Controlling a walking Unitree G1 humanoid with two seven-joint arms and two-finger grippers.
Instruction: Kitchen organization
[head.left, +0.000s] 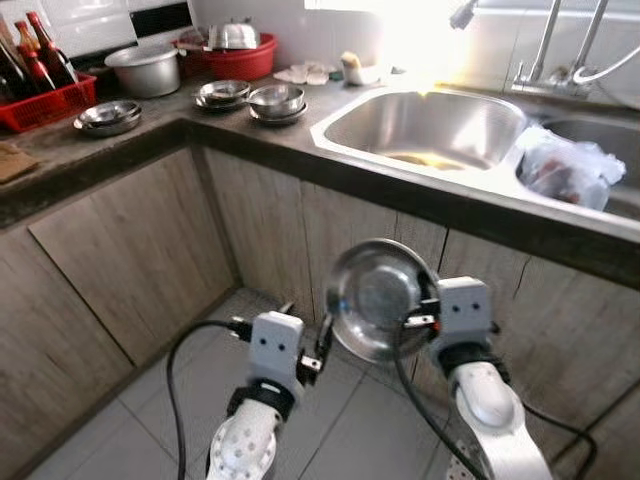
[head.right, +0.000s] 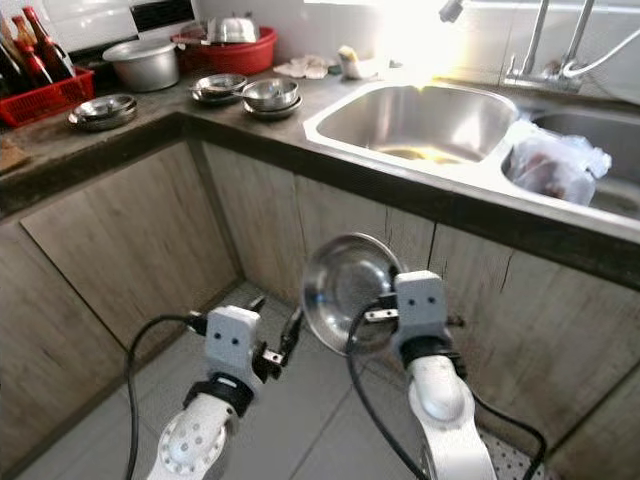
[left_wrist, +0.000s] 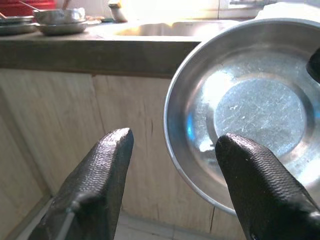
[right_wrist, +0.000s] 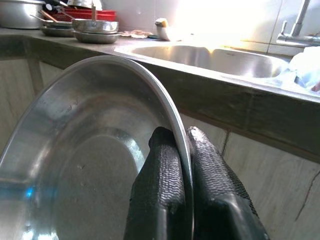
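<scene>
From the left eye view, the right gripper is holding a round steel plate on edge in front of the cabinet doors, below the tabletop. The plate is standing nearly upright, its hollow face turned toward the camera and toward the left gripper, which is sitting just beside the plate's lower rim with its jaws released. Being round, the plate has no long axis; its flat is running up and down. Beyond both jaws, on the tabletop, steel bowls are sitting in small stacks, with a red basin, a steel pot and a red crate of bottles farther off. The sink is lying beyond the right jaws, with a plastic bag in the next basin.

The right eye view is showing the same layout, the plate pinched at its right rim.

In the left wrist view, the two fingers are standing well apart, nothing between them; the plate is hanging just beyond one finger, hollow side facing them.

In the right wrist view, the jaws are clenched on the plate's rim, one finger inside the hollow and the other behind it, the rim arching away from the fingertips up and to the left.
</scene>
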